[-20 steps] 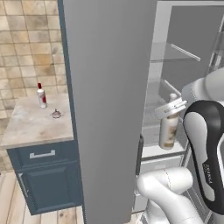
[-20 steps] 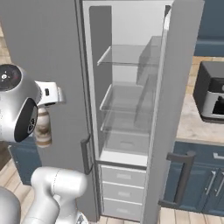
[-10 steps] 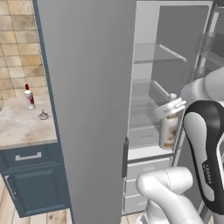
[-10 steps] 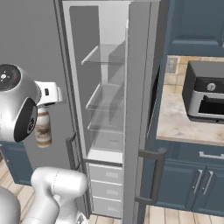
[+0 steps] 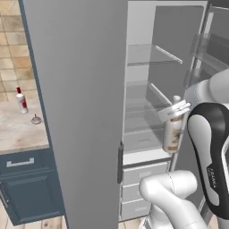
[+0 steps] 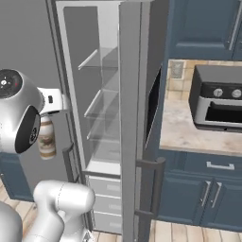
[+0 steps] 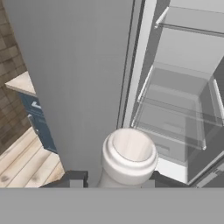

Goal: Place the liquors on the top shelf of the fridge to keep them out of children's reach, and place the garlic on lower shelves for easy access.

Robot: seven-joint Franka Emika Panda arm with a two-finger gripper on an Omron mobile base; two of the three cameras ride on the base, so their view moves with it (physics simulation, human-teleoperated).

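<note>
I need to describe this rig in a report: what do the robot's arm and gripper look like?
The arm is glossy white with rounded, tube-like links. One large joint housing is black and carries small pale lettering; seen from the right, a round dark cap tops it. The gripper has a white body and small dark finger tips. No loose cables are visible.

White arm bent upward at its elbow, gripper (image 5: 173, 112) level, jaws clamped around a bottle's (image 5: 171, 133) neck.

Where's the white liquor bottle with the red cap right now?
The white red-capped bottle stands upright on the marble counter at the left base view's far left, beside a small garlic bulb, left of the grey fridge door.
</note>
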